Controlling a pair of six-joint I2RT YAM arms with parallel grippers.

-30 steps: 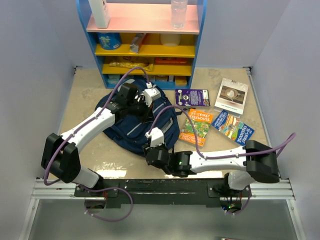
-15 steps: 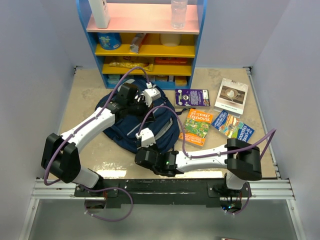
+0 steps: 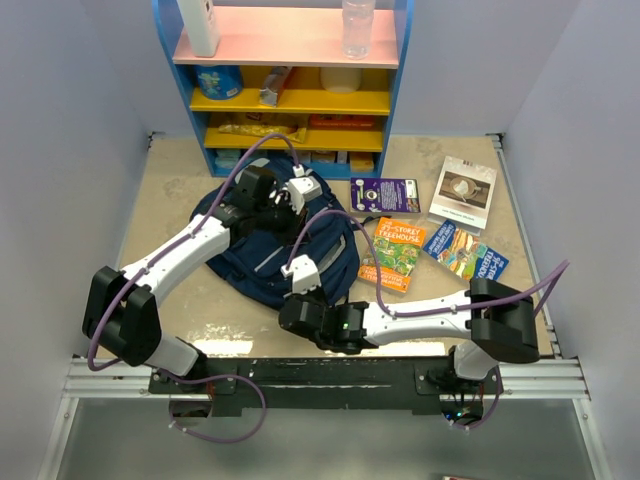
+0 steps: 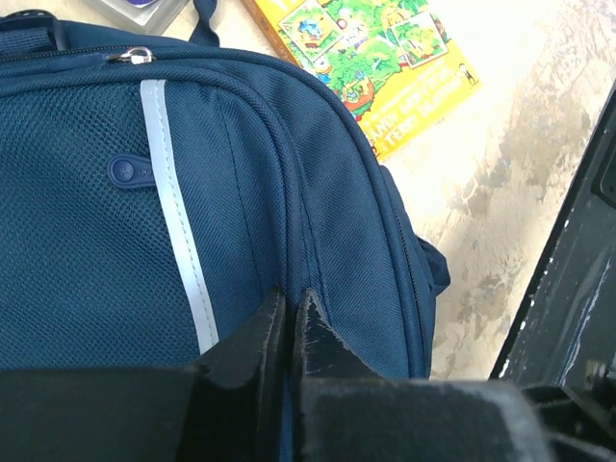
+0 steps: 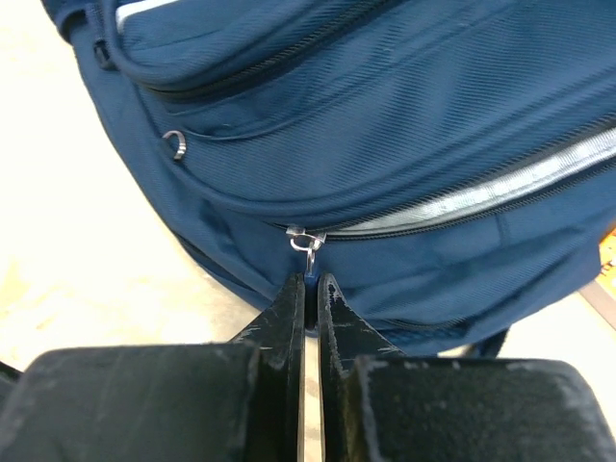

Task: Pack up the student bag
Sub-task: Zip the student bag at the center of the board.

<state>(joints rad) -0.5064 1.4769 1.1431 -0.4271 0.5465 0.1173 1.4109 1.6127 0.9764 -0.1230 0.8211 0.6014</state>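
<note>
Two white-and-black robot arms, bolted to a black metal rail at the near edge of a beige mottled tabletop

1. right gripper: low at the near rim of the bag, reached in from the right. Jaws together, the tips pinching the lower end of a small silver metal zip pull that hangs from a zip running along the bag's side

2. large navy blue fabric backpack: lies flat on the tabletop left of centre, between the two grippers. A thin light grey stripe crosses its mesh front pocket. A second silver zip pull sits at the pocket's upper zip, and a small metal ring shows near the left corner in the right wrist view

3. left gripper: over the far part of the backpack, reached in from the left. Jaws together, tips down on a raised piped seam; whether fabric is nipped between them cannot be told

4. orange and green paperback book: flat, just beside the backpack's right edge

5. blue illustrated paperback book: flat, right of the orange one, tilted

6. purple flat book: beyond the orange one, near the backpack's top

7. white and grey book: far right

8. blue-framed shelf unit with pink and yellow boards: against the far wall, holding a white bottle, a clear plastic bottle and assorted small packets
</note>
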